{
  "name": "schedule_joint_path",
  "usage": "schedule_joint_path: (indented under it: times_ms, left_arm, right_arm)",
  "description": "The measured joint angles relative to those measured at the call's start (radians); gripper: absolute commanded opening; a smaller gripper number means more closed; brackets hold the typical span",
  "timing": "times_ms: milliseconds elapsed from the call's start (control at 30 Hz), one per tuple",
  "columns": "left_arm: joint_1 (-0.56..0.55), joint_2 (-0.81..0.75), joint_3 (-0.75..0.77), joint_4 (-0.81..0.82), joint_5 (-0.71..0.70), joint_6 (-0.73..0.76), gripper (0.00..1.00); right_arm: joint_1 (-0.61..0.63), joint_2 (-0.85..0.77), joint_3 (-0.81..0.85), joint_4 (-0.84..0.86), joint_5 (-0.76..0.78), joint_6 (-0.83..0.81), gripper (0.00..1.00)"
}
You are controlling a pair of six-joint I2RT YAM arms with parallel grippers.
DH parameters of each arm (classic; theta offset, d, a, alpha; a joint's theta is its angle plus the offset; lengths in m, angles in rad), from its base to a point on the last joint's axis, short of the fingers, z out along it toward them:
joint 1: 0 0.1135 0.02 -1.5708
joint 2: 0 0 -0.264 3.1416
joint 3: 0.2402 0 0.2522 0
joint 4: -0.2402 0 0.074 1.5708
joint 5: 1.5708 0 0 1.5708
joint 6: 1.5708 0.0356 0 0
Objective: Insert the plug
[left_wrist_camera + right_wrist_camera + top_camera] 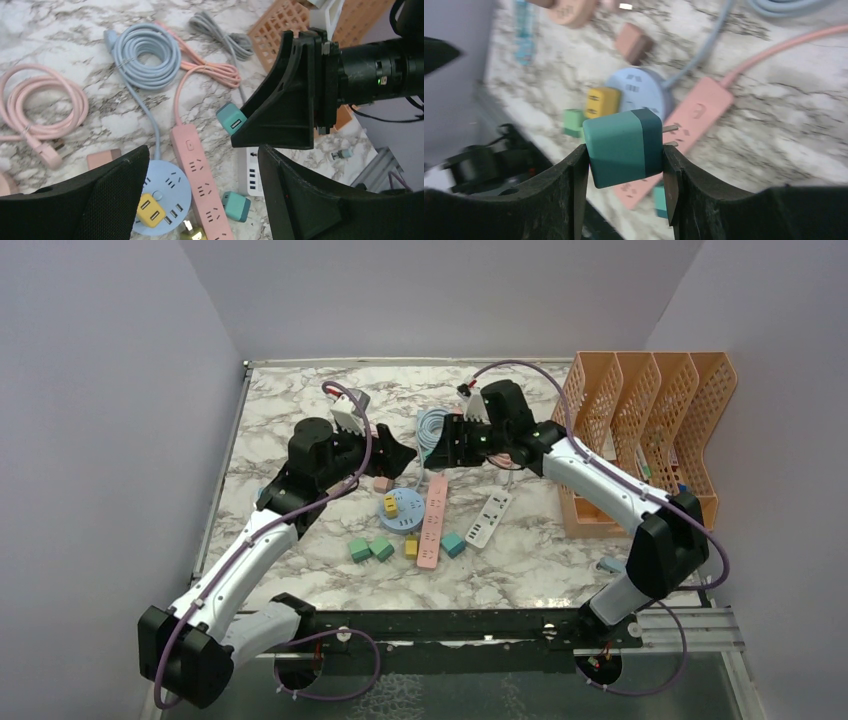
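Note:
The plug (624, 147) is a teal cube with two metal prongs pointing right, and my right gripper (624, 159) is shut on its two sides, holding it in the air. In the left wrist view the same plug (231, 118) pokes out of the right gripper's black fingers (280, 100). My left gripper (202, 155) is open with nothing in it, facing the right gripper (447, 443) well above the table. Below both lie a pink power strip (432, 520), a round blue socket hub (403, 510) with a yellow plug (150, 210) in it, and a white strip (488, 518).
Loose teal, green and yellow cube plugs (370, 549) lie near the strips. Coiled blue (145, 55) and pink (40, 105) cables rest farther back. Orange file racks (650, 430) stand at the right edge. White walls close in the table.

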Motion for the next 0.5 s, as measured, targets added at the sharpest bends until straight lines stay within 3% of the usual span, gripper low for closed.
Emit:
schedule_joint_path:
  times_ms: [267, 500]
  left_arm:
    - [0.0, -0.004, -0.008, 0.124, 0.217, 0.072, 0.8]
    - [-0.007, -0.068, -0.138, 0.41, 0.363, 0.044, 0.8]
  right_arm:
    - [-0.013, -0.12, -0.126, 0.194, -0.264, 0.23, 0.42]
    - [-0.071, -0.23, -0.256, 0.389, -0.423, 0.396, 0.42]
